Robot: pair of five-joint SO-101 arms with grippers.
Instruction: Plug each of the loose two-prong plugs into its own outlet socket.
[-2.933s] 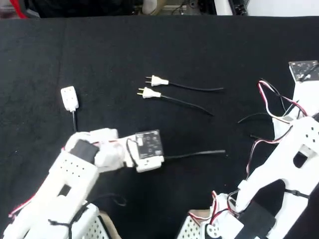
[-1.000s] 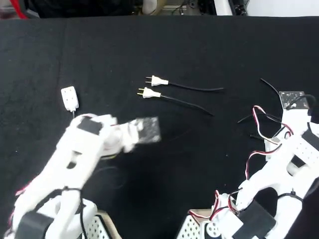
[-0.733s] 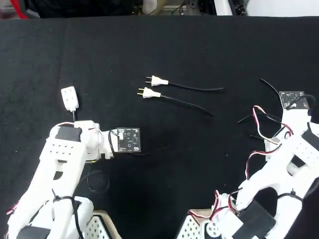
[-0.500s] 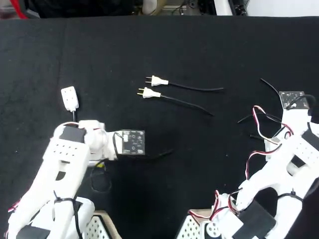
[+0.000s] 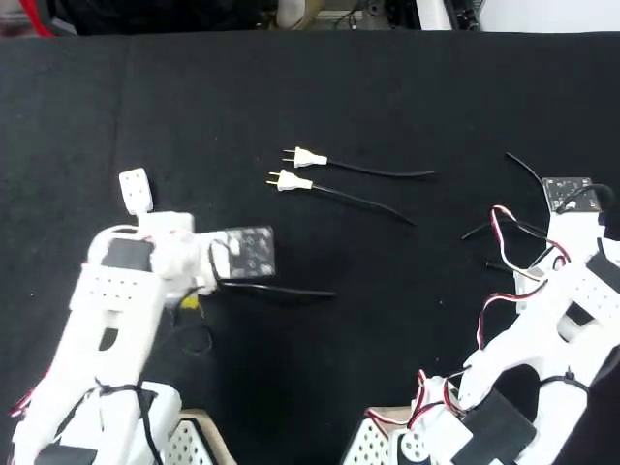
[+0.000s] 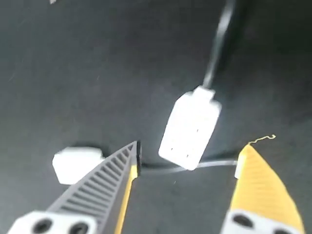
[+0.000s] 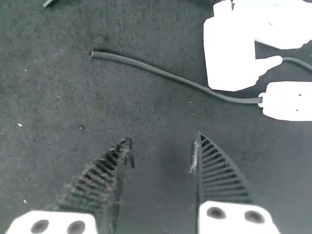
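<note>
A small white block (image 6: pixel 77 163) beside one finger of the left gripper (image 6: pixel 191 145) is blurred, and what it is cannot be told. In the right wrist view a white piece (image 7: pixel 290 100) is cut off by the edge, so it cannot be named for sure. A black cable (image 7: pixel 170 78) is joined to it. In the high view one end of a black cable (image 5: pixel 281 290) is hidden under the left arm (image 5: pixel 111 310). The cord (image 6: pixel 219 53) of the outlet socket (image 6: pixel 190 129) is cut off at the edge of the left wrist view.

The table (image 5: pixel 387 87) is covered with black cloth. The right arm (image 5: pixel 552 329) is seen at the far side, well apart from the plugs. A big white shape (image 7: pixel 234 53) is seen just beside the cable in the right wrist view.

The left gripper is held wide open and nothing is pinched. The outlet socket is seen on the cloth in the gap between its fingers. The right gripper (image 7: pixel 162 138) is open too, over bare cloth, and nothing is held in it.

The upper plug (image 5: pixel 308 157) and the lower plug (image 5: pixel 294 181) are small and white, with gold prongs and thin black cords. They are laid side by side near the middle of the table, not plugged in. A white socket (image 5: pixel 135 191) is seen just beside the left arm. It is not the one between the fingers.
</note>
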